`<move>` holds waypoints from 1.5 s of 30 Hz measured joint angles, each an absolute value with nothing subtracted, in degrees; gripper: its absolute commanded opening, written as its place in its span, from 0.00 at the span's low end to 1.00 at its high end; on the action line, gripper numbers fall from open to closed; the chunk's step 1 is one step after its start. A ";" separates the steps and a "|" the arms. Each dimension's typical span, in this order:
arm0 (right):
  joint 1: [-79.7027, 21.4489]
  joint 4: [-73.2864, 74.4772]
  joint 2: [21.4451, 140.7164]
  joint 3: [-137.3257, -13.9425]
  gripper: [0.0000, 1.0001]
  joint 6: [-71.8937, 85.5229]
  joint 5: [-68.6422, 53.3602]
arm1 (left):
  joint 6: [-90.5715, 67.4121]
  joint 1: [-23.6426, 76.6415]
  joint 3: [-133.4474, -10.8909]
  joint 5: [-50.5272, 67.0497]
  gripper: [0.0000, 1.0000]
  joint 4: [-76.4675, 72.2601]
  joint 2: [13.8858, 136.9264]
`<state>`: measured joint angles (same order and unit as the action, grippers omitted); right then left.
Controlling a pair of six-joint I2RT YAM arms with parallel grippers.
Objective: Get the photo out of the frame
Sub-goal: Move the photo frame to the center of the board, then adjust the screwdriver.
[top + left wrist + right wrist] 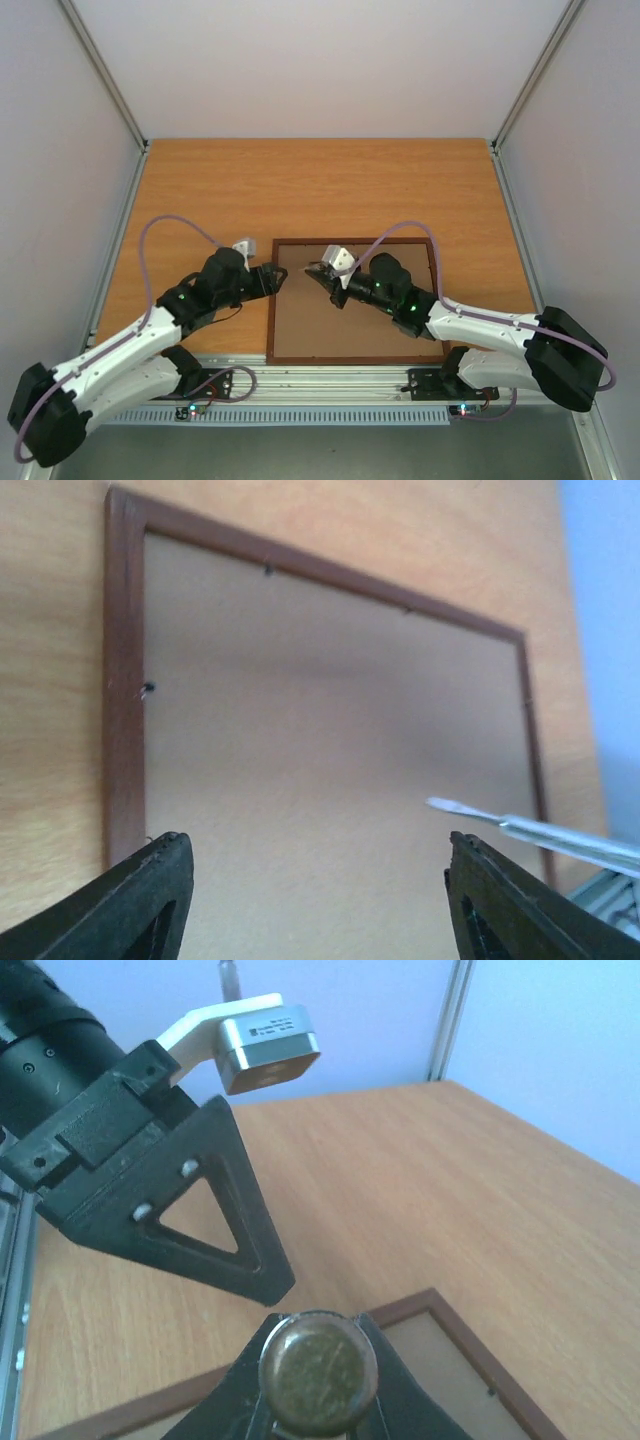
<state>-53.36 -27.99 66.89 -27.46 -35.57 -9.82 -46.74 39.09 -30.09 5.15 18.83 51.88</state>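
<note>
The frame [272,310] lies face down near the table's front edge, its plain brown back [330,730] up and a thin reddish-brown rim [122,680] around it. The photo is hidden under the back. My left gripper [276,280] is open and empty at the frame's left edge, fingers [140,900] spread over the back. My right gripper [322,271] hovers over the frame's upper left part, shut on a screwdriver, whose round handle end [318,1370] sits between the fingers. The screwdriver's blade [480,815] points towards the left gripper [200,1210].
The orange wooden table [320,190] stretches behind the frame, with white walls at the back and sides. A metal rail [330,385] with the arm bases runs along the near edge. Small black tabs [148,689] sit on the frame's inner rim.
</note>
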 measured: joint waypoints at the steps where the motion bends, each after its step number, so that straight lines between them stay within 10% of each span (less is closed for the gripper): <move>1: -53.36 -30.35 67.07 -26.85 0.01 -34.87 -9.85 | -48.05 38.76 -29.12 5.13 0.73 17.17 49.98; 14: -54.65 -51.75 74.04 -24.01 0.01 -31.97 -10.09 | -77.91 37.30 -17.52 7.38 0.71 -10.94 43.94; 39: -59.11 -69.78 83.22 -22.98 0.02 -36.47 -0.56 | -102.48 37.17 -13.58 7.92 0.01 -40.93 55.05; 45: -59.42 -68.34 81.54 -22.37 0.16 -36.80 0.38 | -103.00 37.36 -13.58 7.64 0.00 -41.74 55.07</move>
